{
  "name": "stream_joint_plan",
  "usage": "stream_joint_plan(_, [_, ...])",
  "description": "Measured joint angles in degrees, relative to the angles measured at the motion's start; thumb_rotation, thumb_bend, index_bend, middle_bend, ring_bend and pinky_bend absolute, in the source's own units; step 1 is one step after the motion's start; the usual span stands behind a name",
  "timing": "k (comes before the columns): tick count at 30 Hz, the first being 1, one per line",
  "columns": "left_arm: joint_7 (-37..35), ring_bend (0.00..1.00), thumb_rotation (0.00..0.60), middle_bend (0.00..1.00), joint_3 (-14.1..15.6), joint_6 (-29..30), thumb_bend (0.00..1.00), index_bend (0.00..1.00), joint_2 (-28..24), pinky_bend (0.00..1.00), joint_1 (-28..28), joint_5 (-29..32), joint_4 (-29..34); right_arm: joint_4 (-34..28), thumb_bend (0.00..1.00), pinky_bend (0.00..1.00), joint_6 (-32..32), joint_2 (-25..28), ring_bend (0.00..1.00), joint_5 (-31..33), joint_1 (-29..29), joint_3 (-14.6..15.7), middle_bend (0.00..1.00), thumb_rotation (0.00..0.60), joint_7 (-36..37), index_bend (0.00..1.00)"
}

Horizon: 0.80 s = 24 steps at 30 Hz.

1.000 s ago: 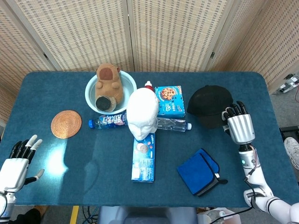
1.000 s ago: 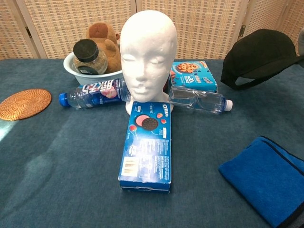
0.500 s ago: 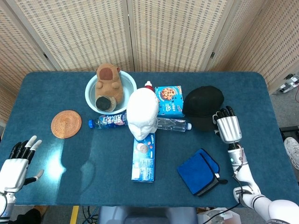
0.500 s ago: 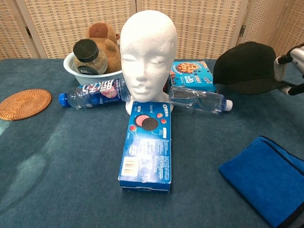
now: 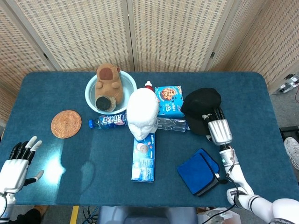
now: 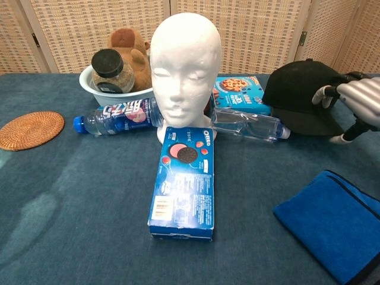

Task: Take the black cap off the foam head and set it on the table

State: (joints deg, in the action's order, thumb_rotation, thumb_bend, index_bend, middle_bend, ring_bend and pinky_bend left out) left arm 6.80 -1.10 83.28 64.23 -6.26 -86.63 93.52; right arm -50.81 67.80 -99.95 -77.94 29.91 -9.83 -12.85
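Your right hand (image 6: pixel 356 101) fingers (image 5: pixel 211 114) are letting go of the black cap (image 5: pixel 201 105) on the bench (image 5: pixel 261 140); left hand (image 5: pixel 14 165) fingers spread wide, empty.

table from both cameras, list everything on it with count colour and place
black cap: 1, black, on the table right of the cookie box
foam head: 1, white, centre, bare
Oreo box: 1, blue, in front of the head
cookie box: 1, blue, behind the clear bottle
clear bottle: 1, lying right of the head
blue-label bottle: 1, lying left of the head
bowl: 1, pale blue, back left, holding plush toy and jar
coaster: 1, copper, far left
cloth: 1, blue, front right
table: 1, blue
left hand: open, front left
right hand: fingers on the cap
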Motion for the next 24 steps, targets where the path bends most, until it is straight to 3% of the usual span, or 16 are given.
stream_joint_plan(5, [-0.2, 0.02, 0.6, 0.0, 0.2, 0.3, 0.19, 0.0, -0.2, 0.0, 0.2, 0.0, 0.1, -8.7, 0.0, 0.0, -1.6, 4.1, 0.0, 2.8, -0.8, -0.6, 0.08, 0.6, -5.6, 0.01])
stream_joint_plan(10, [-0.2, 0.02, 0.6, 0.0, 0.2, 0.3, 0.19, 0.0, -0.3, 0.0, 0.4, 0.1, 0.2, -17.2, 0.0, 0.0, -1.5, 8.8, 0.0, 4.6, -2.5, -0.4, 0.06, 0.6, -9.9, 0.0])
stream_joint_plan(13, [-0.1, 0.02, 0.6, 0.0, 0.1, 0.2, 0.19, 0.0, -0.4, 0.0, 0.3, 0.3, 0.3, -21.2, 0.0, 0.0, 0.8, 11.2, 0.0, 4.6, -4.3, 0.2, 0.1, 0.6, -11.1, 0.0])
stream_joint_plan(16, [0.0, 0.02, 0.6, 0.0, 0.0, 0.2, 0.19, 0.0, -0.5, 0.0, 0.2, 0.3, 0.4, -23.4, 0.0, 0.02, 4.7, 13.0, 0.03, 3.1, -6.2, 0.8, 0.17, 0.6, -10.3, 0.06])
stream_joint_plan(20, [0.3, 0.02, 0.6, 0.0, -0.2, 0.2, 0.19, 0.0, -0.5, 0.0, 0.1, 0.3, 0.6, -27.1, 0.0, 0.1, 10.9, 17.1, 0.17, -0.6, -9.3, 1.8, 0.3, 0.6, -6.8, 0.28])
stream_joint_plan(24, [0.7, 0.02, 0.6, 0.0, -0.3, 0.2, 0.19, 0.0, -0.6, 0.0, 0.1, 0.6, 1.0, -30.7, 0.02, 0.17, 14.4, 21.9, 0.2, -3.1, -12.0, 3.0, 0.33, 0.6, -4.5, 0.31])
